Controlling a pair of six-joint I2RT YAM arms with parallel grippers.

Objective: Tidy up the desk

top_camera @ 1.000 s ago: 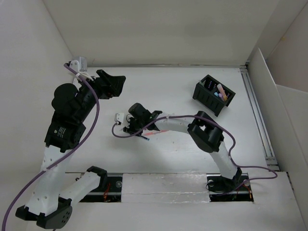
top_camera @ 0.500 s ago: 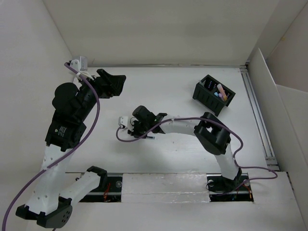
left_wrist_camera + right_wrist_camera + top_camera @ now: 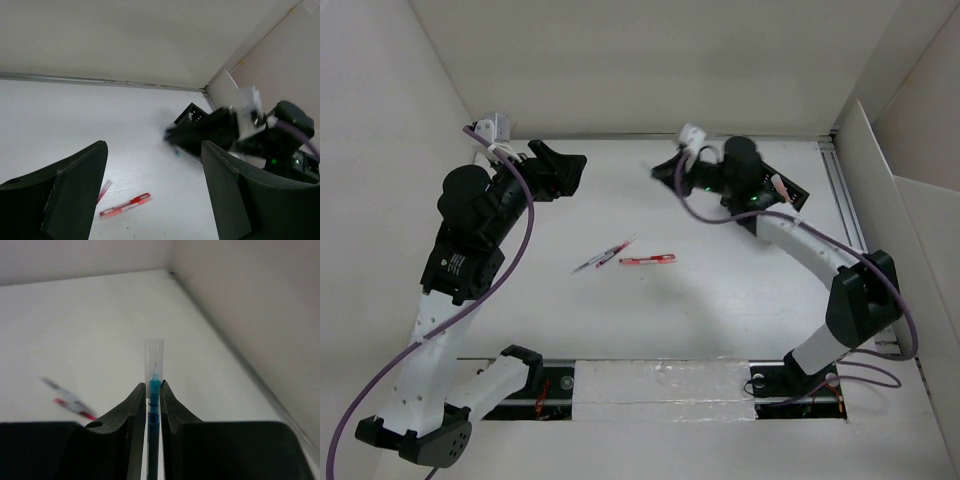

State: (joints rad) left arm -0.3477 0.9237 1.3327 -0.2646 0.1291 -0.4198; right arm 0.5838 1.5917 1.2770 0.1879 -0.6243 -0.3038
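The desk [image 3: 720, 300] is a white tabletop with white walls around it. My right gripper [image 3: 665, 168] is raised over the far middle of the desk, left of the black organizer [image 3: 792, 196]. In the right wrist view it [image 3: 153, 386] is shut on a blue pen with a clear cap [image 3: 153, 370]. A red pen [image 3: 648, 260] and a second reddish pen [image 3: 603, 255] lie mid-desk, and the red pen also shows in the left wrist view [image 3: 125, 205]. My left gripper [image 3: 570, 170] is open and empty at the far left, above the desk [image 3: 75, 115].
The organizer box holds several pens and is partly hidden by my right arm. In the left wrist view, part of the box [image 3: 191, 114] shows behind the blurred right gripper [image 3: 200, 135]. A metal rail [image 3: 855, 240] runs along the desk's right edge.
My right arm has swung from mid-desk to the far middle, beside the organizer, carrying the blue pen. The two red pens are now uncovered. The left arm has barely moved.
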